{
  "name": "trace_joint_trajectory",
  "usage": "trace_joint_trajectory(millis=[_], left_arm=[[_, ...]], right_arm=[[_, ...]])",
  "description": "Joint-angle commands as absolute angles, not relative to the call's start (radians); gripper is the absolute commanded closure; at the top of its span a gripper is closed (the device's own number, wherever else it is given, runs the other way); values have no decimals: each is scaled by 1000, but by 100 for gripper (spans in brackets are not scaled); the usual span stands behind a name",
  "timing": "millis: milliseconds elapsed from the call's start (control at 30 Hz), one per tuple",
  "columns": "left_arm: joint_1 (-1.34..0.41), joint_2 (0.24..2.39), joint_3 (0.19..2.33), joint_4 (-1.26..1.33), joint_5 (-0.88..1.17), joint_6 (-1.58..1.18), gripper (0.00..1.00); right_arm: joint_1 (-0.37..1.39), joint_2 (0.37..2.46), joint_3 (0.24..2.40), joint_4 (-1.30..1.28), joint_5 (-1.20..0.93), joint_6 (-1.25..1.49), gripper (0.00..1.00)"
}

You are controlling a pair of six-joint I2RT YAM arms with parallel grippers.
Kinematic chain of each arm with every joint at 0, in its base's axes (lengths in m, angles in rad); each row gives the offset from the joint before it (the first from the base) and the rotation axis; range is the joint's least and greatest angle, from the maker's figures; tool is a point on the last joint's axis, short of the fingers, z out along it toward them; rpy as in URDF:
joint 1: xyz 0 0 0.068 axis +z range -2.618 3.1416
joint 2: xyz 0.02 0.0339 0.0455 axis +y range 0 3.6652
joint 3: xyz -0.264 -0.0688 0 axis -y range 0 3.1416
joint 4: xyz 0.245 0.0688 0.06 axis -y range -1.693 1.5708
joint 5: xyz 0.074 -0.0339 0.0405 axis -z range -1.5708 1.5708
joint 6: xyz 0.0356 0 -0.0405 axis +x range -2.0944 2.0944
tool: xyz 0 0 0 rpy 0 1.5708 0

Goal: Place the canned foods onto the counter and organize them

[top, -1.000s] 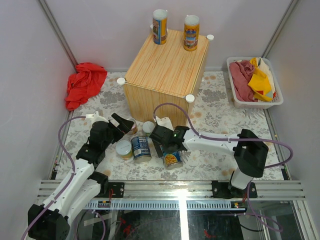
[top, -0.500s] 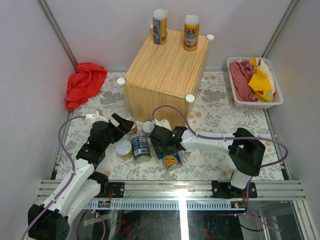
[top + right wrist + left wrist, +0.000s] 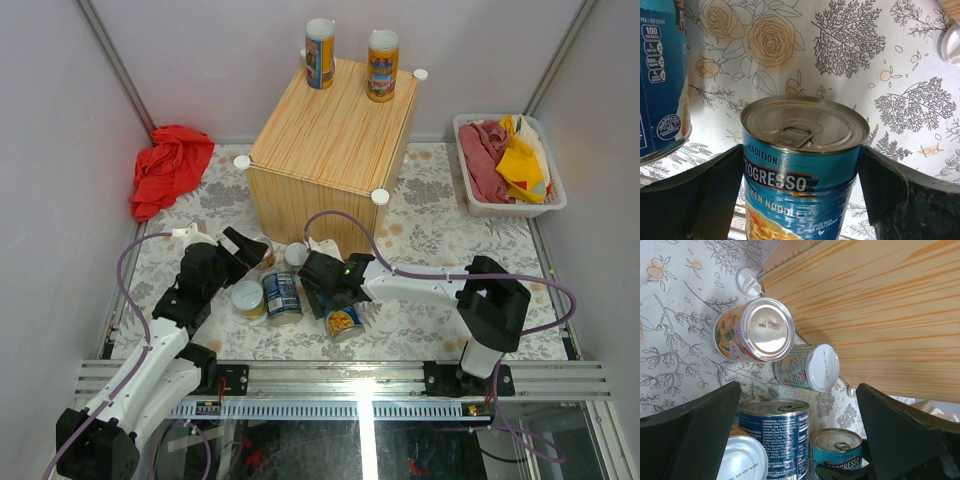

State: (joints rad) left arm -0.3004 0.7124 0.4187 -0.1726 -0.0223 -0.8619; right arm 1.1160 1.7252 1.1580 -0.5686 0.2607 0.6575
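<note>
Mat (image 3: 430, 235): 5 cans (image 3: 283, 297); counter (image 3: 330, 135): 2 tall (image 3: 320, 53). L jaws spread; R jaws pinch Progresso (image 3: 802, 165).

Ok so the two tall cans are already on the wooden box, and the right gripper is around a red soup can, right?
Not red. The right wrist view shows the right gripper around a blue soup can. The two tall cans do stand on the wooden box.
</note>
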Motion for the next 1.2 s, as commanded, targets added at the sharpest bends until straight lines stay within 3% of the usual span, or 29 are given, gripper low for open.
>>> trace_joint_trajectory(millis=[0, 133, 233, 567, 1167], left_arm=[[-304, 706, 412, -118, -16, -847, 0], [-304, 719, 425, -119, -13, -839, 0], [-304, 721, 431, -118, -15, -836, 0], [-304, 701, 439, -129, -34, -842, 0], [-304, 716, 428, -106, -38, -865, 0]], right_arm=[[1119, 1795, 1099, -536, 147, 674, 27], [1122, 1772, 1097, -536, 146, 666, 80], [1137, 1739, 1112, -553, 190, 653, 100], [1230, 1621, 1195, -560, 319, 588, 100], [1246, 1431, 1214, -488, 415, 483, 100]])
